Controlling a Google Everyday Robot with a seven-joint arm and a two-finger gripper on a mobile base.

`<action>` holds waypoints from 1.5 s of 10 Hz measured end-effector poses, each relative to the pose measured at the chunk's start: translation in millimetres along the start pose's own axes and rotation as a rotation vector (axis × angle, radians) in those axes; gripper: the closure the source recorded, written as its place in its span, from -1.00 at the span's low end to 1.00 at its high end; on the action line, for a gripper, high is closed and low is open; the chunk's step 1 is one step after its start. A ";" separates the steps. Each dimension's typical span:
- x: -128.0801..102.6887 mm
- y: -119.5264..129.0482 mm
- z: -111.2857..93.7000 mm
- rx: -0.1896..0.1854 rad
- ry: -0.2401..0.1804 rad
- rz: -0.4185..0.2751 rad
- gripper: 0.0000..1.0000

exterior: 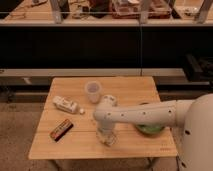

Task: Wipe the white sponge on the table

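Warm, dim light from above falls evenly on the worktop (pixel 75 145). The gripper (pixel 106 135), low over its near middle, reads as a pale blur. Beyond the far edge lies deep shadow; detail is soft throughout.

My claw (pixel 106 133), clamped on the white sponge (pixel 107 140), pressed it onto the table (pixel 70 146) near the middle of its front edge.
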 end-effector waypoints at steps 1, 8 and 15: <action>8.5 -14.7 0.7 0.012 0.008 -0.023 1.00; 114.8 -64.4 -7.1 0.067 0.108 -0.182 1.00; 71.2 75.4 -0.1 0.055 0.073 0.055 1.00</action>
